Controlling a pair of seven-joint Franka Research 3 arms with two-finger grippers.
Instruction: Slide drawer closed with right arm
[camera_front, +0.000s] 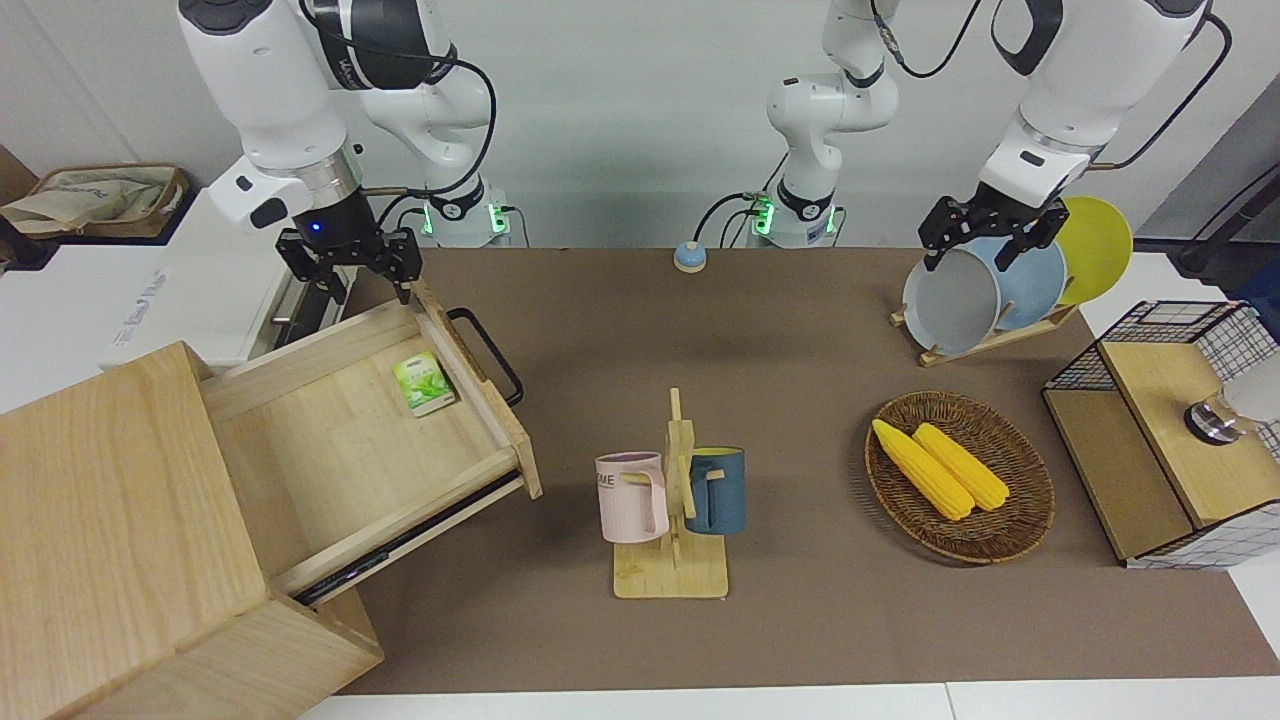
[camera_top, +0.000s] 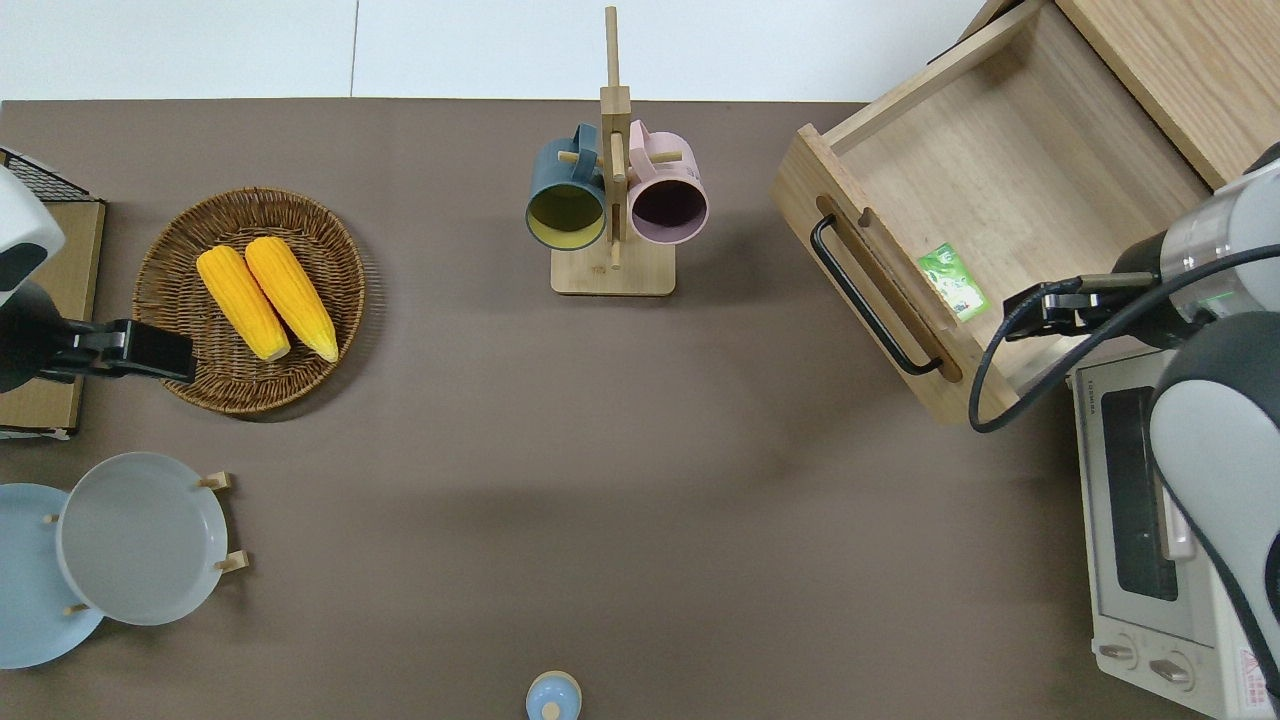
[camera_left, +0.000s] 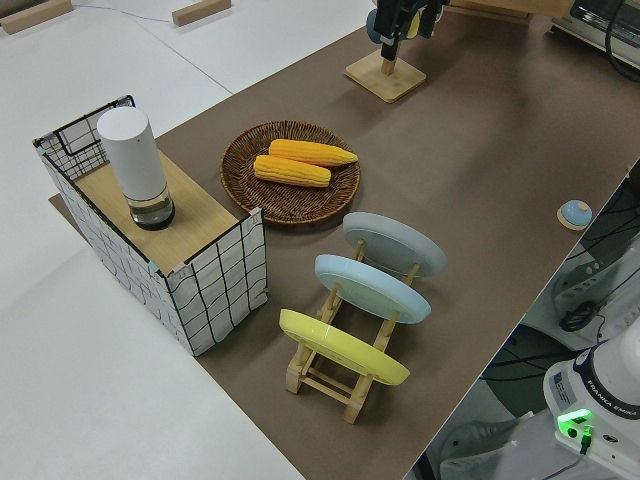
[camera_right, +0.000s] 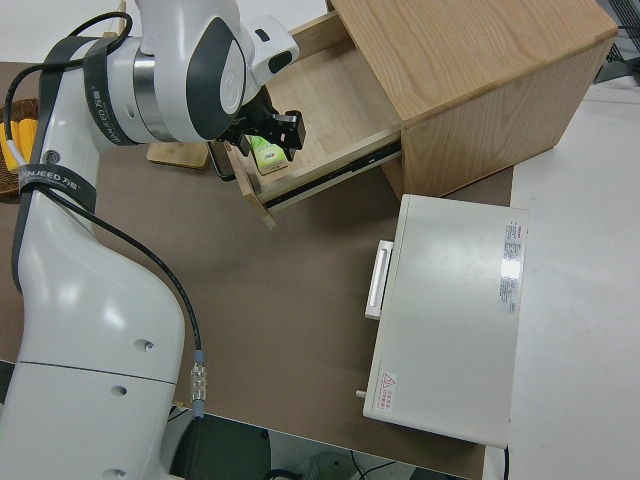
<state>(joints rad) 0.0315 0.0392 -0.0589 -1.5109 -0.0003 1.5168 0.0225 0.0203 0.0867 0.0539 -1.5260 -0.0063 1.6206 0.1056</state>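
Observation:
The drawer (camera_front: 330, 450) of the pale wood cabinet (camera_front: 110, 500) stands pulled far out toward the table's middle. Its black loop handle (camera_front: 488, 352) faces the mug rack. A small green packet (camera_top: 953, 281) lies inside, close to the front panel. My right gripper (camera_front: 365, 283) hangs open and empty over the drawer's corner nearest the robots, beside the packet. In the overhead view, the right gripper (camera_top: 1040, 312) sits over the drawer's side wall. In the right side view, the gripper (camera_right: 268, 128) is above the drawer (camera_right: 330, 100). The left arm is parked, its gripper (camera_front: 985, 245) open.
A white toaster oven (camera_top: 1140, 520) sits beside the cabinet, nearer to the robots. A mug rack (camera_front: 675, 490) with two mugs stands mid-table. A wicker basket (camera_front: 1030, 520) of corn, a plate rack (camera_front: 990, 340) and a wire-mesh box (camera_front: 1150, 440) are toward the left arm's end.

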